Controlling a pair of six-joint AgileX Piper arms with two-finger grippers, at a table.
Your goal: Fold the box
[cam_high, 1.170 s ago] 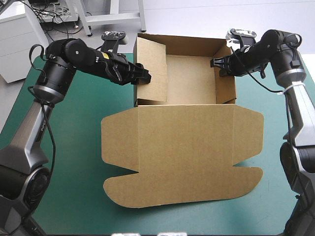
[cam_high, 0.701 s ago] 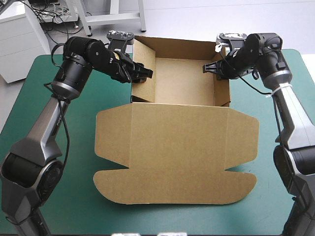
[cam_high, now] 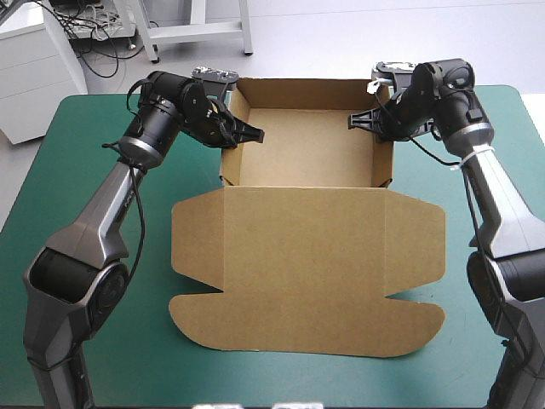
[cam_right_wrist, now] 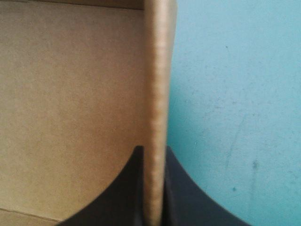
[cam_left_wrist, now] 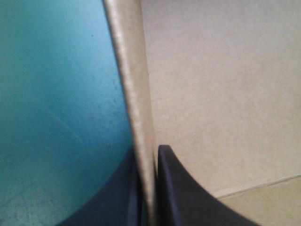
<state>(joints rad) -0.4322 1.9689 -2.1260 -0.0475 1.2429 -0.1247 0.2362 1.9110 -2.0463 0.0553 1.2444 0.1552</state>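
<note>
The brown box [cam_high: 298, 145] stands as an open tray with all walls raised. Its lid [cam_high: 306, 264] lies flat on the teal-green cover toward the table's near edge. My left gripper [cam_high: 244, 134] is at the tray's left wall [cam_high: 228, 158], near the far corner. In the left wrist view that wall's edge [cam_left_wrist: 134, 94] runs between the black fingers [cam_left_wrist: 188, 197], which press on it from both sides. My right gripper [cam_high: 366, 119] is shut on the right wall [cam_high: 383, 158]. The right wrist view shows the wall's edge [cam_right_wrist: 160, 94] clamped between its fingers [cam_right_wrist: 181, 197].
Bare teal-green cover [cam_high: 94, 170] lies left and right of the box and along the table's near edge. The tray's far wall [cam_high: 306, 89] stands close to the table's far edge.
The left inner flap, earlier leaning into the tray, now lies against the left wall. My left gripper has drawn shut on that wall. The box has shifted slightly left.
</note>
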